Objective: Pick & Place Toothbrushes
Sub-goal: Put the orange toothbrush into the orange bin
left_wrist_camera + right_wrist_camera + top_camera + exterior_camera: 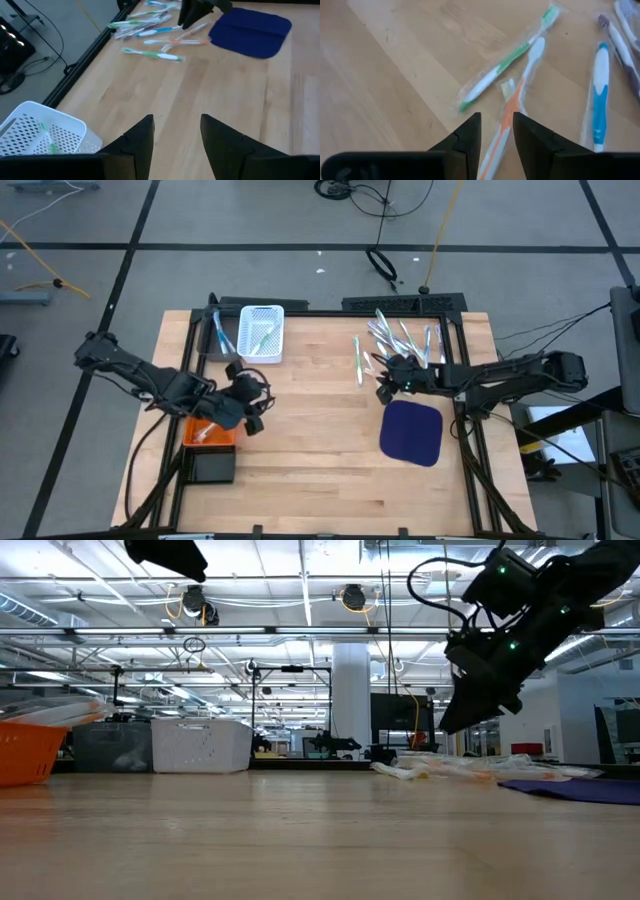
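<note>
Several toothbrushes (400, 338) in clear wrappers lie flat on the wooden table at the far right, also seen in the left wrist view (150, 27). My right gripper (383, 388) hangs open just above the near-left edge of this pile. In its wrist view the gripper (496, 117) has its fingers on either side of an orange-and-white toothbrush (509, 107), clear of it, with a green one (505, 60) and a blue one (600, 95) beside it. A white basket (262, 330) at the far side holds a green toothbrush. My left gripper (256, 408) is open and empty, raised above the table's left part.
A dark blue cloth (412, 432) lies near the right gripper, on its near side. An orange bin (205, 435) and a black box (212, 467) stand at the left near side. Bare wood spans the table's middle and near part.
</note>
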Available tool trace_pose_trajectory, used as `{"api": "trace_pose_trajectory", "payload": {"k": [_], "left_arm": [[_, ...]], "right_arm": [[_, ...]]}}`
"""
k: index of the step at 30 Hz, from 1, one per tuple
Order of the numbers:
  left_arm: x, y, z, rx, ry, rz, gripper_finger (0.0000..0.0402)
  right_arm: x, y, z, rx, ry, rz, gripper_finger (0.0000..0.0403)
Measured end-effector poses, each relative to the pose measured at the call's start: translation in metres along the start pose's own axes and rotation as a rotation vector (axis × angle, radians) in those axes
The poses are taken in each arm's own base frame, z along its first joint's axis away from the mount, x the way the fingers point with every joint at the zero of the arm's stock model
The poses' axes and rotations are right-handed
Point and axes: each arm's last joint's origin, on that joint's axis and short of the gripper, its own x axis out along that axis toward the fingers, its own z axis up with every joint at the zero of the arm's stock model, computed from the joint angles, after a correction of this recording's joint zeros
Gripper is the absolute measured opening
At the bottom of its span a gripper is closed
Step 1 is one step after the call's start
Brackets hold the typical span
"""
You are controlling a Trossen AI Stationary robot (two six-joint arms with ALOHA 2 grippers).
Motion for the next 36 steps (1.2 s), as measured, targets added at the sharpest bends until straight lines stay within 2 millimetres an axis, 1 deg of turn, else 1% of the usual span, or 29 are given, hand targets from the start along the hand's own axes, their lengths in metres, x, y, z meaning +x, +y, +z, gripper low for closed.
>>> {"api": "trace_pose_trajectory", "payload": {"k": [4,8,12,20,26,31,34,36], "left_arm": [[0.001,0.002,0.001,-0.008,0.001,0.008,0.0163],[0.002,0.003,0.001,-0.010,0.002,0.011,0.0163],[0.002,0.003,0.001,-0.009,0.002,0.011,0.0163],[0.002,0.003,0.001,-0.008,0.002,0.011,0.0163],[0.002,0.003,0.001,-0.010,0.003,0.011,0.0163],[0.002,0.003,0.001,-0.009,0.004,0.011,0.0163],[0.002,0.003,0.001,-0.008,0.006,0.012,0.0163],[0.002,0.003,0.000,-0.008,0.006,0.013,0.0163]], "right_arm": [[0.003,-0.004,-0.008,0.022,0.003,-0.001,0.0105],[0.005,-0.004,-0.012,0.059,-0.009,0.069,0.0105],[0.006,-0.008,-0.019,0.055,0.003,0.055,0.0105],[0.008,-0.008,-0.020,0.055,0.010,0.050,0.0105],[0.020,-0.008,-0.029,0.038,0.069,0.017,0.0105],[0.030,-0.006,-0.028,0.020,0.040,0.030,0.0104],[0.032,-0.008,-0.024,0.038,0.030,0.054,0.0092],[0.031,-0.009,-0.023,0.047,0.045,0.080,0.0070]]}}
